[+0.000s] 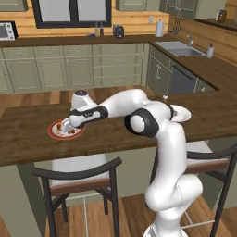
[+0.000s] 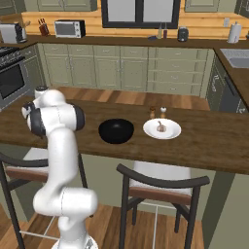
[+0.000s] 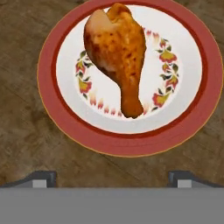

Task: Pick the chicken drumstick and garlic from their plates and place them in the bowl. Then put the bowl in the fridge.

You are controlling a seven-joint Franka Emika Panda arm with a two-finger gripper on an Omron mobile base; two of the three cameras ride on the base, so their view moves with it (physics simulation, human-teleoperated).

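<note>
A: Where is the drumstick (image 3: 117, 54) now?

B: It lies on the red-rimmed plate (image 3: 52, 109), thick end away from the hand, thin end pointing toward the fingertips (image 3: 41, 178). The plate sits on the wooden counter (image 1: 28, 139), toward its left end.

A: And the gripper (image 1: 67, 126)?

B: It hangs just above that plate, fingers spread wide, holding nothing. So I judge this is the first step: reaching for the drumstick. Nothing is in the bowl (image 2: 116, 130) yet, as far as I can see into it from the right base view.

A: What does the next move need?

B: The hand should go down and a little forward, so the fingers come on both sides of the meat, probably at the thick part, and then close. The plate rim is low, so it should not hinder.

A: What else is around?

B: The black bowl stands further right on the counter, and just beside it a white plate (image 2: 170, 133) with a small thing on it, I think the garlic (image 2: 161, 127), but it is too small to be sure. Two little shakers (image 2: 157, 113) stand behind that plate. The way from plate to bowl looks free. Chairs (image 1: 78, 178) stand under the counter edge.
</note>
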